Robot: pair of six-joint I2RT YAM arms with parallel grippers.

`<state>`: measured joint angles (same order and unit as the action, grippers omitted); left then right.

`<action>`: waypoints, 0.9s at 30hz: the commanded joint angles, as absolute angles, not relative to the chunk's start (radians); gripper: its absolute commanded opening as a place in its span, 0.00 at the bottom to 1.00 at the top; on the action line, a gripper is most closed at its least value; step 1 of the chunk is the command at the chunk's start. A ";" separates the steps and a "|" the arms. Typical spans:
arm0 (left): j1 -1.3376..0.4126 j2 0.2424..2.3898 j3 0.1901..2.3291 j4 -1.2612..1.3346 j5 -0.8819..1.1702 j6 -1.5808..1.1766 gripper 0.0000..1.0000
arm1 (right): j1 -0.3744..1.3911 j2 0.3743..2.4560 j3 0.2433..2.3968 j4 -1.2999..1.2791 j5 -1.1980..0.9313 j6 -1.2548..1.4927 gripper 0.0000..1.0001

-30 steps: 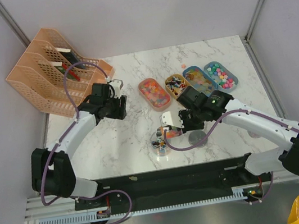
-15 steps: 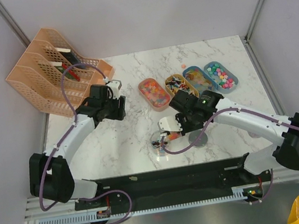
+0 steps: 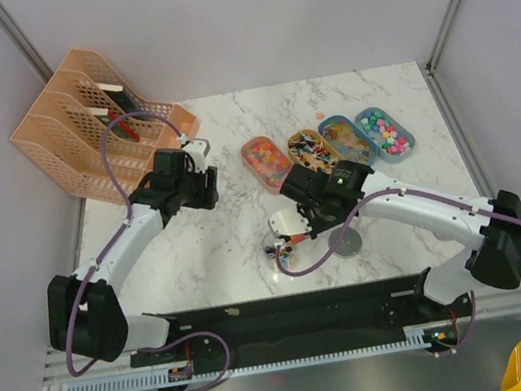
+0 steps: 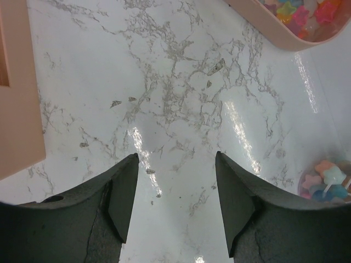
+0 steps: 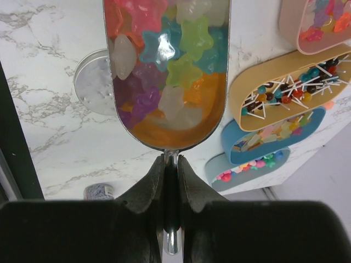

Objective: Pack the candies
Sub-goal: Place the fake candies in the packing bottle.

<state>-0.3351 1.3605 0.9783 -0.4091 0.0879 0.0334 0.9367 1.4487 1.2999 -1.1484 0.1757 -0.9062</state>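
Observation:
My right gripper [image 5: 171, 163] is shut on the thin handle of a metal scoop [image 5: 167, 134]. The scoop holds several star-shaped candies [image 5: 164, 60] in pastel pink, blue, green and purple. In the top view the right gripper [image 3: 290, 224] holds the scoop just right of the small clear jar [image 3: 277, 250], which has candies in it. The jar also shows in the left wrist view [image 4: 329, 178]. My left gripper [image 4: 174, 164] is open and empty above bare marble, also seen from the top [image 3: 201, 180].
Four oval trays of sweets lie in a row: pink [image 3: 253, 145], tan [image 3: 297, 135], blue [image 3: 330, 122], blue [image 3: 410, 137]. The jar's grey lid [image 3: 347, 241] lies right of the jar. A peach file rack [image 3: 82, 134] stands at the back left. One loose candy [image 3: 321, 113] lies behind the trays.
My right arm has turned the loaded scoop beside the jar. The left arm has barely moved.

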 commanded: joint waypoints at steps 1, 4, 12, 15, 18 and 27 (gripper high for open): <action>-0.330 1.321 0.973 -0.357 0.104 0.009 0.66 | 0.963 1.457 1.359 -1.193 0.254 -0.917 0.00; -0.330 1.315 0.973 -0.354 0.104 0.009 0.66 | 0.980 1.460 1.362 -1.215 0.284 -0.916 0.00; -0.328 1.253 0.974 -0.356 0.106 0.009 0.66 | 1.014 1.470 1.379 -1.255 0.350 -0.900 0.00; -0.328 1.232 0.979 -0.359 0.132 -0.017 0.67 | 1.023 1.479 1.400 -1.269 0.365 -0.882 0.00; -0.328 1.215 0.974 -0.364 0.159 -0.021 0.67 | 1.045 1.482 1.408 -1.281 0.373 -0.864 0.00; -0.330 1.215 1.038 -0.446 0.178 -0.002 0.65 | 1.061 1.473 1.399 -1.256 0.376 -0.815 0.00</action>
<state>-0.3347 1.2266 0.9794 -0.4141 0.1566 0.0090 1.0569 1.4776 1.3659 -1.2560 0.3428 -0.8589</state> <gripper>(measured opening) 0.659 0.175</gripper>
